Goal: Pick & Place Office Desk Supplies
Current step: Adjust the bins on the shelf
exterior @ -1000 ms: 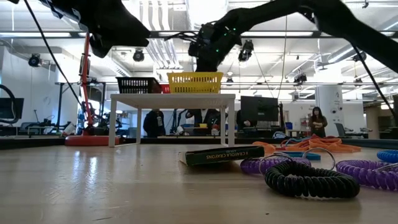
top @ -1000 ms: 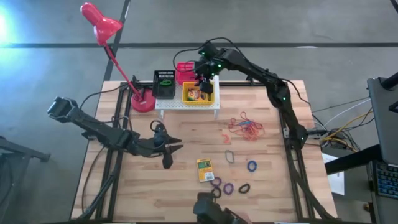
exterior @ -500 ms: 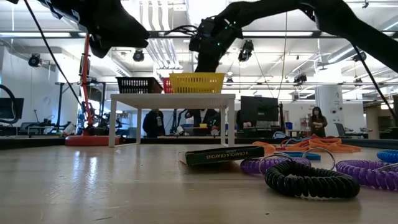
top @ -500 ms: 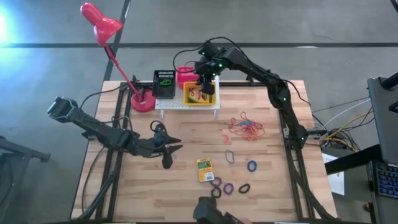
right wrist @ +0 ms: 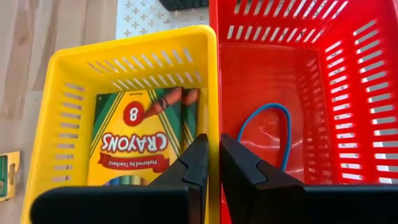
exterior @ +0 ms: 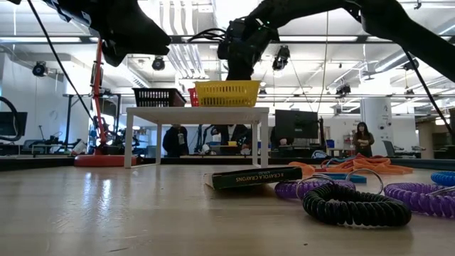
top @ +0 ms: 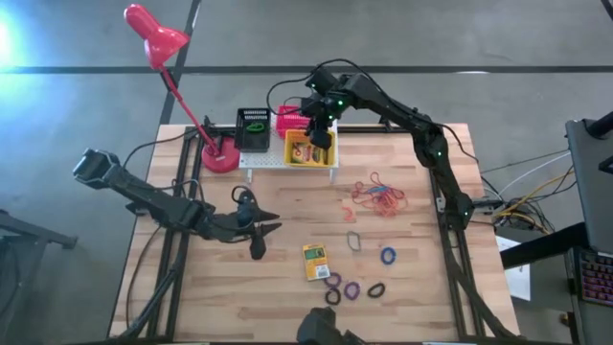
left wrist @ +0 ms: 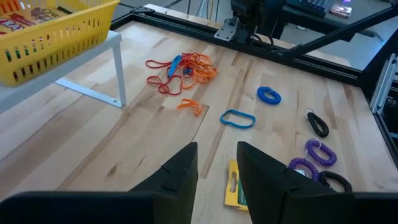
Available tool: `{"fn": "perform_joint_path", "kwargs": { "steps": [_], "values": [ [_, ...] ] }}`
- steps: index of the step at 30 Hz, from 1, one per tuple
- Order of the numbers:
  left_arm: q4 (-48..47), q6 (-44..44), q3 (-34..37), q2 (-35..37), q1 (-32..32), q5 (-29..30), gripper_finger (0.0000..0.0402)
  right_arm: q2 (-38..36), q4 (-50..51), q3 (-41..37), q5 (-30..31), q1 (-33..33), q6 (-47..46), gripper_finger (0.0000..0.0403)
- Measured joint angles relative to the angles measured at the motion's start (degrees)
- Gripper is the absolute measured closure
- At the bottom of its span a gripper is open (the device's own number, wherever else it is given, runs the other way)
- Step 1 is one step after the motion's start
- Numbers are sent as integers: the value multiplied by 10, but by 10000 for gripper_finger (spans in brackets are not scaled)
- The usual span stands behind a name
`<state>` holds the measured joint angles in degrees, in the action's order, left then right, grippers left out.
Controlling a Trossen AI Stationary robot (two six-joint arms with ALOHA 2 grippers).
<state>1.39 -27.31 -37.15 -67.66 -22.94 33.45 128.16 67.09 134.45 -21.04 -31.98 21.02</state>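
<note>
On the white stand [top: 287, 161] at the table's far side sit a yellow basket [top: 311, 149], a red basket [top: 290, 117] and a black basket [top: 253, 129]. A crayon box [right wrist: 134, 143] lies in the yellow basket and a blue band [right wrist: 267, 130] in the red one. My right gripper [right wrist: 214, 146] is shut on the yellow basket. Another crayon box [top: 315, 261], rubber bands [top: 378, 195] and rings [top: 350, 287] lie on the table. My left gripper [top: 263, 230] hangs open over the table's left middle, holding nothing. My right gripper pinches the yellow basket's side wall [right wrist: 213, 118], the one next to the red basket, between its two fingers. One finger is inside the yellow basket, the other outside that wall on the red basket's side. The fingers slant down from above. The basket's bottom [exterior: 226, 105] rests on the stand.
A red desk lamp [top: 182, 86] stands at the far left, its base beside the stand. A blue ring [top: 387, 256] and a blue band [left wrist: 237, 118] lie right of the middle. Bare wood lies at the near left. People are in the room behind the table.
My right gripper has closed on the yellow basket's rim. The basket has slid a little along the stand toward the table's near and right edges, staying on the stand.
</note>
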Motion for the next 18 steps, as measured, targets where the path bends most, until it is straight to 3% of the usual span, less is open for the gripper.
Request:
{"fn": "perform_joint_path", "kwargs": {
  "steps": [9, 18],
  "values": [
    [0, -1, 0, 0, 0, 0, 284, 2, -22, -1, 1, 1, 2, 367],
    [0, -3, 0, 0, 0, 0, 284, 2, -30, -1, 1, 1, 4, 290]
  ]
}}
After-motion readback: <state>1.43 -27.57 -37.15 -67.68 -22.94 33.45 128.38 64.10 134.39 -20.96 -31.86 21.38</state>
